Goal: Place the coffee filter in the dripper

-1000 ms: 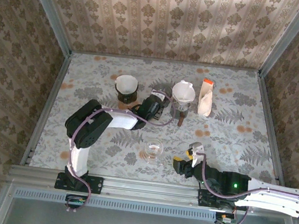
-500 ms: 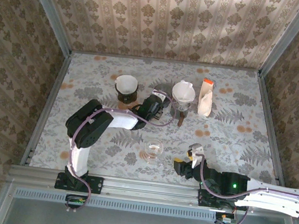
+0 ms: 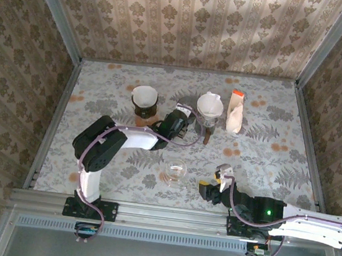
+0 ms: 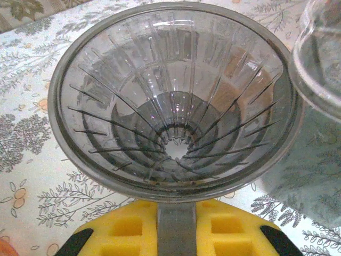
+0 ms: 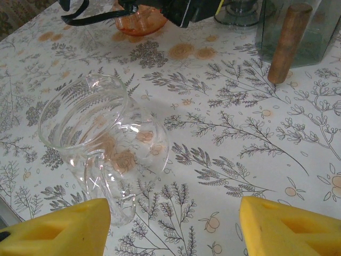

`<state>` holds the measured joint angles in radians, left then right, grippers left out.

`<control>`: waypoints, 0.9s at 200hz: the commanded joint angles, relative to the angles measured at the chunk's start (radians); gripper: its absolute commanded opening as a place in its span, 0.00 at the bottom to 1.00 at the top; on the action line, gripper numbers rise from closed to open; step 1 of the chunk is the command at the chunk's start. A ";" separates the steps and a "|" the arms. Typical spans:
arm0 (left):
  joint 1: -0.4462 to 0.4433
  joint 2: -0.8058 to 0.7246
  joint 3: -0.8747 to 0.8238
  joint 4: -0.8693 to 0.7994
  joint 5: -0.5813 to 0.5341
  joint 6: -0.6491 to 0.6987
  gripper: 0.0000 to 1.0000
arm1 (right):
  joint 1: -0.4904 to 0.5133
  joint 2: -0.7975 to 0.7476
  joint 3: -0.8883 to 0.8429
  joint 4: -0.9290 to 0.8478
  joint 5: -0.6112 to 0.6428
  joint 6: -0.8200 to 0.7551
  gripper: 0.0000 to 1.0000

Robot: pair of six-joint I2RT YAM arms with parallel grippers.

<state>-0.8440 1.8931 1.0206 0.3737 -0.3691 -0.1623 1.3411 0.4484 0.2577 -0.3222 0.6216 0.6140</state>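
The dripper [image 4: 170, 106] is a clear grey ribbed cone with nothing inside, and it stands on the flowered table. My left gripper [image 4: 176, 216] is shut on its flat grey handle tab, which sits pinched between the yellow pads. From above, the left gripper [image 3: 181, 120] is at mid table. A white paper coffee filter [image 3: 144, 95] rests on a brown holder to its back left. A second white cone [image 3: 210, 105] stands on a stand just to its right. My right gripper [image 3: 213, 178] hangs open near the front, with nothing between its fingers.
A clear glass jug [image 5: 101, 141] stands just left of the right gripper [image 5: 170, 213]. A wooden handle [image 5: 287, 40] leans on a grey glass vessel beyond it. A paper coffee bag [image 3: 235, 114] stands at the back right. Walls enclose the table on three sides.
My left gripper has closed on the dripper's handle. The right arm has barely moved.
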 commanded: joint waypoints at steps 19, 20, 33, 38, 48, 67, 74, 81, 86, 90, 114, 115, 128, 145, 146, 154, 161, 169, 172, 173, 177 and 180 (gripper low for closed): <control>-0.003 -0.076 -0.014 -0.028 -0.057 -0.049 0.00 | 0.008 -0.016 0.005 -0.020 0.015 0.001 0.67; -0.004 -0.077 -0.014 -0.030 -0.058 -0.050 0.00 | 0.008 -0.016 0.005 -0.020 0.015 0.002 0.67; -0.004 -0.094 -0.024 -0.036 -0.066 -0.061 0.00 | 0.009 -0.022 0.005 -0.019 0.015 0.000 0.67; -0.004 -0.100 -0.027 -0.037 -0.070 -0.065 0.00 | 0.008 -0.024 0.005 -0.019 0.015 -0.002 0.67; -0.003 -0.114 -0.032 -0.048 -0.076 -0.073 0.00 | 0.008 -0.027 0.006 -0.018 0.015 -0.003 0.67; -0.002 -0.132 -0.039 -0.055 -0.074 -0.082 0.00 | 0.009 -0.027 0.006 -0.016 0.017 -0.005 0.67; -0.002 -0.137 -0.039 -0.061 -0.074 -0.088 0.00 | 0.008 -0.027 0.005 -0.014 0.017 -0.006 0.67; -0.002 -0.141 -0.041 -0.066 -0.076 -0.093 0.00 | 0.009 -0.028 0.005 -0.013 0.017 -0.007 0.67; -0.001 -0.143 -0.042 -0.067 -0.078 -0.096 0.00 | 0.008 -0.028 0.005 -0.012 0.017 -0.007 0.67; 0.000 -0.146 -0.043 -0.069 -0.080 -0.100 0.00 | 0.008 -0.028 0.005 -0.011 0.017 -0.006 0.67; 0.006 -0.169 -0.041 -0.078 -0.075 -0.118 0.00 | 0.009 -0.028 0.008 -0.009 0.016 -0.008 0.67; 0.006 -0.171 -0.040 -0.079 -0.075 -0.119 0.00 | 0.009 -0.028 0.008 -0.009 0.017 -0.008 0.67; 0.007 -0.185 -0.033 -0.087 -0.075 -0.121 0.00 | 0.009 -0.027 0.009 -0.011 0.017 -0.008 0.67; 0.008 -0.201 -0.018 -0.108 -0.075 -0.128 0.00 | 0.009 -0.028 0.008 -0.012 0.018 -0.008 0.67; 0.008 -0.203 -0.018 -0.108 -0.075 -0.128 0.00 | 0.009 -0.029 0.008 -0.012 0.018 -0.008 0.67; 0.008 -0.211 -0.012 -0.113 -0.076 -0.130 0.00 | 0.009 -0.028 0.008 -0.013 0.018 -0.008 0.67; 0.009 -0.217 -0.008 -0.119 -0.079 -0.132 0.00 | 0.009 -0.028 0.008 -0.011 0.019 -0.008 0.67; 0.011 -0.225 -0.002 -0.126 -0.079 -0.134 0.00 | 0.008 -0.028 0.008 -0.008 0.018 -0.009 0.67; 0.011 -0.228 0.000 -0.129 -0.080 -0.134 0.00 | 0.009 -0.028 0.008 -0.008 0.018 -0.010 0.67; 0.011 -0.228 0.001 -0.130 -0.082 -0.133 0.00 | 0.009 -0.028 0.009 -0.008 0.018 -0.010 0.67; 0.012 -0.232 0.006 -0.134 -0.084 -0.131 0.00 | 0.009 -0.029 0.008 -0.006 0.018 -0.011 0.67; 0.013 -0.234 0.009 -0.138 -0.086 -0.131 0.00 | 0.008 -0.030 0.008 -0.006 0.018 -0.011 0.67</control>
<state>-0.8421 1.7115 0.9836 0.2531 -0.4210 -0.2695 1.3430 0.4328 0.2577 -0.3218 0.6216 0.6128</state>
